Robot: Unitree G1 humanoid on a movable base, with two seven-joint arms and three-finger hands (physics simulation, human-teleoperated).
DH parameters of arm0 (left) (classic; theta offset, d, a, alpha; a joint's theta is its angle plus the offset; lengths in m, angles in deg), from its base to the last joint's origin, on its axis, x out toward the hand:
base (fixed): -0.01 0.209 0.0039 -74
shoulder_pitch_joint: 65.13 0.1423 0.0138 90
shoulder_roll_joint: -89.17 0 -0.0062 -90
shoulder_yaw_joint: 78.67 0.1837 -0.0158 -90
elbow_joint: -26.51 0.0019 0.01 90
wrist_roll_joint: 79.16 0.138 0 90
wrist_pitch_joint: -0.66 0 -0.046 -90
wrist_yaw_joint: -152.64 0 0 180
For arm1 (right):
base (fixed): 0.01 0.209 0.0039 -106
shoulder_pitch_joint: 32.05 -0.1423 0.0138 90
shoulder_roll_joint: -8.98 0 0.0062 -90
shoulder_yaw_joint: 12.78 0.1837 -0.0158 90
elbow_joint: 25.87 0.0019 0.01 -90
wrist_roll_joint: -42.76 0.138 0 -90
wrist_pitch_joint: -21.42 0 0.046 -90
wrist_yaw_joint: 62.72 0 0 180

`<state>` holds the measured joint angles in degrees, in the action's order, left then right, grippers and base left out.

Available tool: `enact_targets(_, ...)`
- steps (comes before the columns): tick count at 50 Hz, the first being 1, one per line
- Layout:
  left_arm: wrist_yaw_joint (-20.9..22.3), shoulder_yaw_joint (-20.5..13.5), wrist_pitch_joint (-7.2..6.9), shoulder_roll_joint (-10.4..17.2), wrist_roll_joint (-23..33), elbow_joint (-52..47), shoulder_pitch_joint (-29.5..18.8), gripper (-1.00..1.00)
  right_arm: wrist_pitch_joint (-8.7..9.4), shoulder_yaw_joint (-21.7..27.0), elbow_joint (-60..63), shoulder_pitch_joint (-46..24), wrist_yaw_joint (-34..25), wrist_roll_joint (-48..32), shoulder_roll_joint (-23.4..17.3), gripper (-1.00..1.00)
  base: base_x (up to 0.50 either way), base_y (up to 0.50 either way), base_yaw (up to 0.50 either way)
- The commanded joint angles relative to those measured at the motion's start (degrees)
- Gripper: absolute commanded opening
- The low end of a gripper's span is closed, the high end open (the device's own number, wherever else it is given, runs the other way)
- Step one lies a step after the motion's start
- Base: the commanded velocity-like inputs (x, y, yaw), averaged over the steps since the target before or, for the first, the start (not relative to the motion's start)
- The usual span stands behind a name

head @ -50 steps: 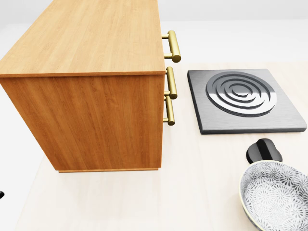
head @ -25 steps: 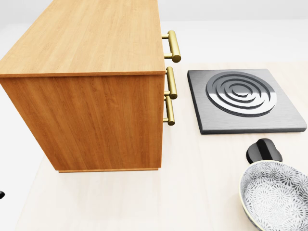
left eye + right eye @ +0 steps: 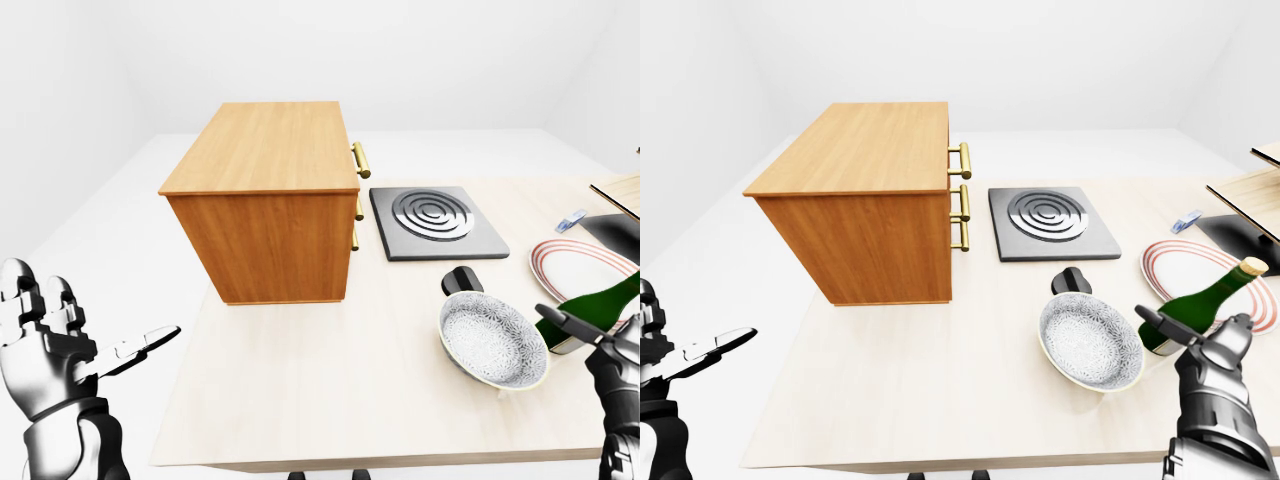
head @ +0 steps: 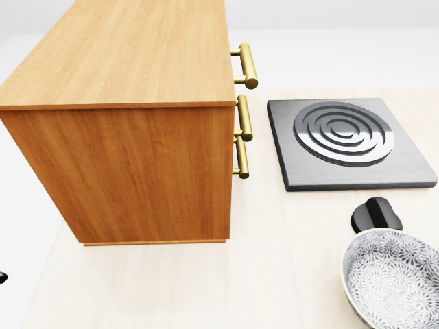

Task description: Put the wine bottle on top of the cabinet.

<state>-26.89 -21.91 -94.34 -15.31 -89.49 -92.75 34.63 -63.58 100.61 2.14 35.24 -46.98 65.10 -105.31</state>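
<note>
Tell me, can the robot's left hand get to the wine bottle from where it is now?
Probably not. The left hand hangs open off the table's left edge, while the wine bottle leans at the far right by the right hand. The patterned bowl lies between.

Bright, even, sharp; faint shadows

Left hand (image 3: 50, 345), lower left of the left-eye view: glossy silver-and-black segmented metal. Right hand (image 3: 1215, 385), lower right of the right-eye view: darker grey, ribbed wrist.
</note>
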Motion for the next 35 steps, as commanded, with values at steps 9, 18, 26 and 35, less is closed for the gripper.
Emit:
enact_targets(9,0.1,0.0,0.00,0.0,0.1,0.3,0.1,1.00,0.00,-0.4,-0.9,-0.9,-0.5,-0.1,0.2,1.00,0.00,0.00,0.00)
enact_targets(18,0.1,0.1,0.00,0.0,0.1,0.4,0.1,1.00,0.00,-0.5,-2.3,-1.1,-0.9,0.2,-0.2,1.00,0.00,0.00,0.00)
enact_targets(26,0.0,0.2,0.00,-0.1,0.2,0.3,0.1,1.00,0.00,-0.8,-2.3,-1.0,-1.1,0.1,-0.1,-0.84,0.00,0.00,0.00)
enact_targets(35,0.0,0.3,0.00,-0.1,0.3,0.4,0.1,1.00,0.00,-0.6,-1.6,-0.7,-1.3,0.2,0.0,-0.84,0.00,0.00,0.00)
